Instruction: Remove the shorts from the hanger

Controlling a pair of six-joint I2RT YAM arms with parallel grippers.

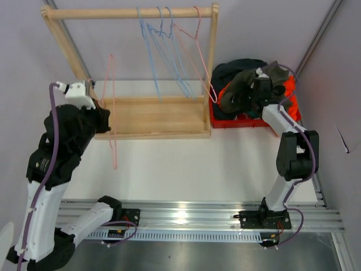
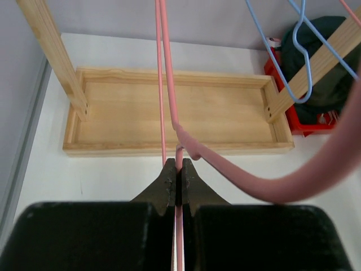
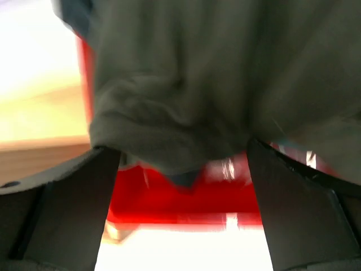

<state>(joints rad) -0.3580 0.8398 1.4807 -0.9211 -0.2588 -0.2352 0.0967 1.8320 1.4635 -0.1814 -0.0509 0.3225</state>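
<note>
The olive-green shorts (image 1: 240, 90) lie bunched on a pile in the red bin (image 1: 237, 123), over dark navy shorts (image 1: 240, 68) and beside orange shorts (image 1: 289, 90). My right gripper (image 1: 260, 86) hovers at the pile. In the right wrist view it (image 3: 180, 149) is open wide, with the olive shorts (image 3: 197, 84) sagging just past its fingertips above the bin (image 3: 180, 197). My left gripper (image 1: 104, 116) holds a bare pink hanger (image 1: 113, 130) in front of the wooden rack. The left wrist view shows that gripper (image 2: 179, 169) shut on the hanger's wire (image 2: 169, 84).
The wooden rack's base tray (image 1: 152, 116) sits between the arms, its top rod (image 1: 130, 12) carrying several blue hangers (image 1: 161, 56) and one pink hanger (image 1: 194, 45), all bare. The red bin stands against the rack's right post. A wall runs close on the right.
</note>
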